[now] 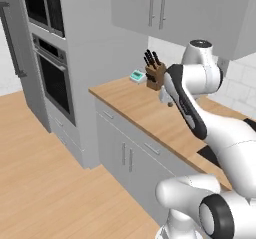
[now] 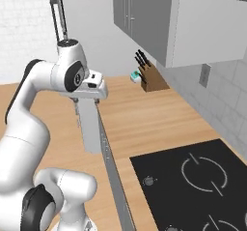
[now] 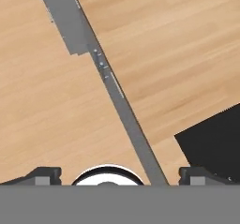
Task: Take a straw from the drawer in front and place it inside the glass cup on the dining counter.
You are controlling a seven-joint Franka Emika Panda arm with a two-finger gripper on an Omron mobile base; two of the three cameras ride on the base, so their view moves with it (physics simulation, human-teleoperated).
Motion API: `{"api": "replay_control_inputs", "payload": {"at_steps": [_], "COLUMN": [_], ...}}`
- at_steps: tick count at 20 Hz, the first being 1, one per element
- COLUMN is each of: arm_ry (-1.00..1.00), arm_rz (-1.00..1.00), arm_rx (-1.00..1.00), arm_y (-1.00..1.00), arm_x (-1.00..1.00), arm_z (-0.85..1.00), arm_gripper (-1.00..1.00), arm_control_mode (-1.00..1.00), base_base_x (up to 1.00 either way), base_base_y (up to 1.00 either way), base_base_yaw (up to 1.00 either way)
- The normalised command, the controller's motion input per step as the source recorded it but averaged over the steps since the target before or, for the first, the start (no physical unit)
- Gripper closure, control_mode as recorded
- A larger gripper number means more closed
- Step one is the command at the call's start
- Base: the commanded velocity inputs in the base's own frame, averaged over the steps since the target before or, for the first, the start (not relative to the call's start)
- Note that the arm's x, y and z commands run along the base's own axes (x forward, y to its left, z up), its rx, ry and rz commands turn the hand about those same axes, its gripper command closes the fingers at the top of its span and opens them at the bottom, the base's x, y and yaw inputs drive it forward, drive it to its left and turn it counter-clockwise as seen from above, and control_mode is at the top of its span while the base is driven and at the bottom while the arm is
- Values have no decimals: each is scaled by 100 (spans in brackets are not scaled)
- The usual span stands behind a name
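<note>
Arm poised above the edge of a wooden worktop, jaws spread wide and empty.
The gripper (image 2: 86, 100) hangs over the smooth, light-brown worktop (image 1: 142, 108); below run flat grey drawer fronts (image 1: 152, 148) with slim bar handles. A wooden knife block (image 2: 150, 79) and a matte black cooktop (image 2: 193, 186) sit on top.

Wood floor (image 1: 45, 183), grey cabs (image 1: 125, 153), wall oven (image 1: 52, 75), black hob (image 2: 193, 186)
</note>
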Motion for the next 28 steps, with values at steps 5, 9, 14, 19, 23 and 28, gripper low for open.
{"api": "replay_control_inputs", "payload": {"at_steps": [5,9,14,19,23,28], "arm_ry": [-15,-12,-1,6,8,11], "arm_rz": [-9,-9,-6,-8,-9,-11], "arm_rx": [-51,-49,-36,-18,-6,-9], "arm_y": [85,63,37,26,25,16], "arm_x": [21,27,44,61,58,42], "arm_z": [-54,-66,-75,-75,-80,-82], "arm_gripper": [-100,-100,-100,-100,-100,-100], "arm_control_mode": [-100,-100,-100,-100,-100,-100], "base_base_x": [0,0,0,0,0,0], "base_base_y": [0,0,0,0,0,0], "base_base_yaw": [0,0,0,0,0,0]}}
